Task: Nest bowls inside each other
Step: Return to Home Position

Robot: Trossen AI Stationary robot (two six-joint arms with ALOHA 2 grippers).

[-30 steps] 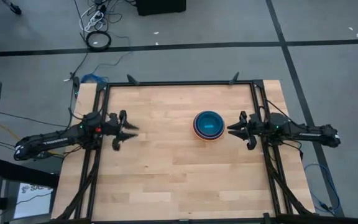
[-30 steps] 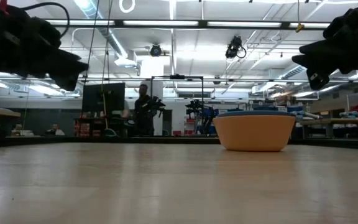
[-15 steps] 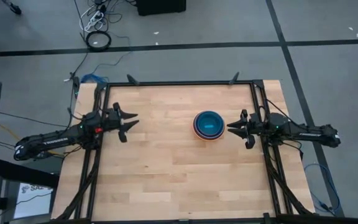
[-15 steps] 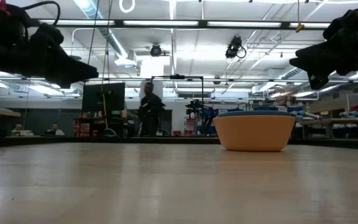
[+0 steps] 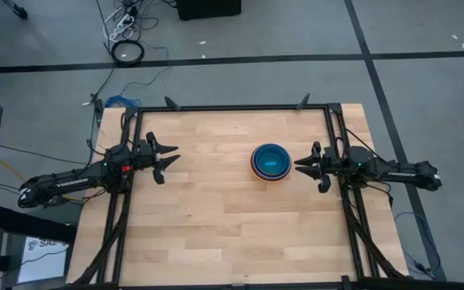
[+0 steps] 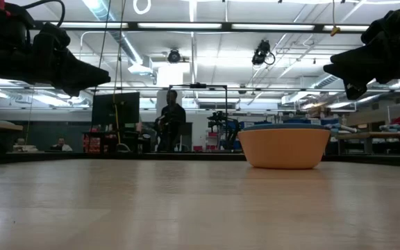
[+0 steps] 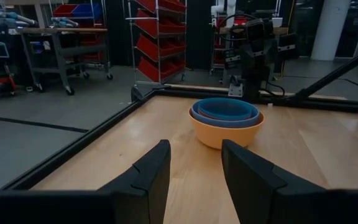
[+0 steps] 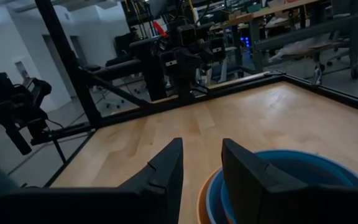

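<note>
Bowls [image 5: 270, 163] sat nested in one stack right of centre on the desk [image 5: 216, 225], near the right gripper [image 5: 306, 167], parted and empty; the left gripper [image 5: 167, 161], also parted, hung well apart. They looked light, stiff and slick, best pinched at the rim.

hi: overhead, far | low: level | wrists: fwd, near | all share bowls [image 5: 270, 162]

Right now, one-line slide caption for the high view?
Nested bowl stack on the table; left claw and right claw open, flanking it.
</note>
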